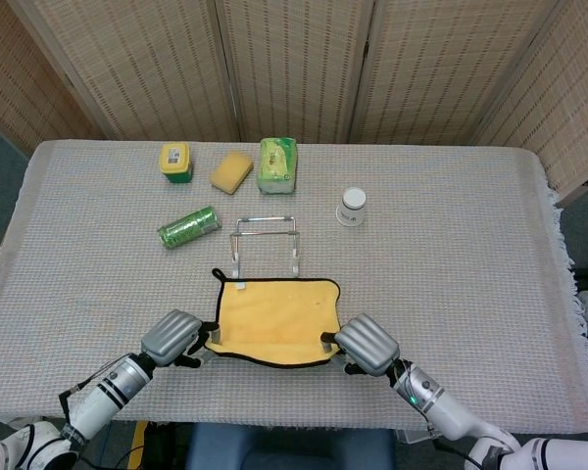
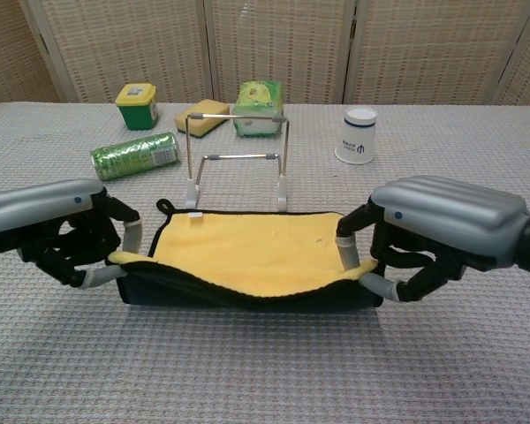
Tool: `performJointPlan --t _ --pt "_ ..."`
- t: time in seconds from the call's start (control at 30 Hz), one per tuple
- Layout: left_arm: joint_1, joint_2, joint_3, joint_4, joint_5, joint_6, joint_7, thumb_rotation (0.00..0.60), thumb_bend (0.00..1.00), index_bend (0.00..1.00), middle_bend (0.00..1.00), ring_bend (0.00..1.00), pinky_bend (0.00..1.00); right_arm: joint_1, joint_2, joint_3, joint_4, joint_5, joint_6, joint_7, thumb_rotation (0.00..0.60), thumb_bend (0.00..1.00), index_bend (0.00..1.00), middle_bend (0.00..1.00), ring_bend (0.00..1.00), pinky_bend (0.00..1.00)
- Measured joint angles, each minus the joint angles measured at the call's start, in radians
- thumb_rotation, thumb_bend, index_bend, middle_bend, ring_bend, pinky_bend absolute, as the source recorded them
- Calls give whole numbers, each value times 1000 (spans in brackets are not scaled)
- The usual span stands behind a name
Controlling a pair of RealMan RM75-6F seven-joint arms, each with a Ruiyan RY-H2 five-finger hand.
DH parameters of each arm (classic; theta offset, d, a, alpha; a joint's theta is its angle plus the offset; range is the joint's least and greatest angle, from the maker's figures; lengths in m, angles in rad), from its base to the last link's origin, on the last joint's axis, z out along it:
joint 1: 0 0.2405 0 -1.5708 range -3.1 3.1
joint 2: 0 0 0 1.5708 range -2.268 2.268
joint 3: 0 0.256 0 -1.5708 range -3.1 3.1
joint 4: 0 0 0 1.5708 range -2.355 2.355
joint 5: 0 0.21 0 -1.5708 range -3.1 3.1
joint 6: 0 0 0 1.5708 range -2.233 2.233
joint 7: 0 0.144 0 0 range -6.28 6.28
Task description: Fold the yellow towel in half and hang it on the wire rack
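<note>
Here each robot hand, left (image 2: 57,231) and right (image 2: 433,237), pinches a near corner of the towel (image 2: 247,256), lifted off the counter (image 2: 265,371) before the rack (image 2: 237,159).

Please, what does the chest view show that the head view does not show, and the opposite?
Only the chest view shows the lifted near edge of the yellow towel held up above the table, with shadow under it, and the wire rack standing upright with two bars. Only the head view shows the whole table and both forearms. Both show the left hand and right hand pinching the near corners, plus the green can, white cup and sponge.
</note>
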Motion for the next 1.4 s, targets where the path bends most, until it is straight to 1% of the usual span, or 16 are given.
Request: performJointPlan --t 0.2,0.37,0.47,0.7,0.9,1.07,1.2,1.27,1.37,1.4 --pt "-58 -10 -53 42 -88 -92 -3 600 481 540 873 847 941 20 -38 44 34 75 -24 -58 600 475 572 965 1000 981" --pt "-102 -23 -86 81 -164 -166 2 600 480 525 872 846 941 47 -78 88 71 154 -50 -115 600 475 575 964 1000 981" --pt "-124 -39 -104 114 -210 -198 8 600 480 524 872 846 940 64 -100 111 98 182 -57 -133 600 475 578 965 1000 981" --pt "-170 -77 -127 190 -305 -268 44 600 479 518 872 846 940 84 -138 128 143 226 -61 -169 600 475 586 967 1000 981" --pt "-197 -105 -139 238 -374 -294 83 600 479 500 872 846 940 102 -163 138 179 259 -67 -188 600 475 586 967 1000 981" --pt "-209 -115 -142 257 -417 -307 108 600 474 368 869 842 938 112 -175 143 201 274 -71 -186 600 475 586 967 1000 981" --pt "-215 -117 -139 264 -449 -313 127 600 474 335 868 841 937 119 -185 144 217 278 -70 -182 600 475 586 967 1000 981" --pt "-214 -116 -138 263 -455 -309 132 600 474 303 867 841 937 123 -191 146 225 280 -68 -180 600 475 586 967 1000 981" --pt "-210 -112 -138 259 -464 -299 134 600 474 201 867 841 938 129 -200 148 240 282 -67 -179 600 475 586 967 1000 981" --pt "-207 -110 -139 257 -467 -294 134 600 474 182 867 841 938 131 -203 149 245 283 -66 -179 600 475 586 967 1000 981"
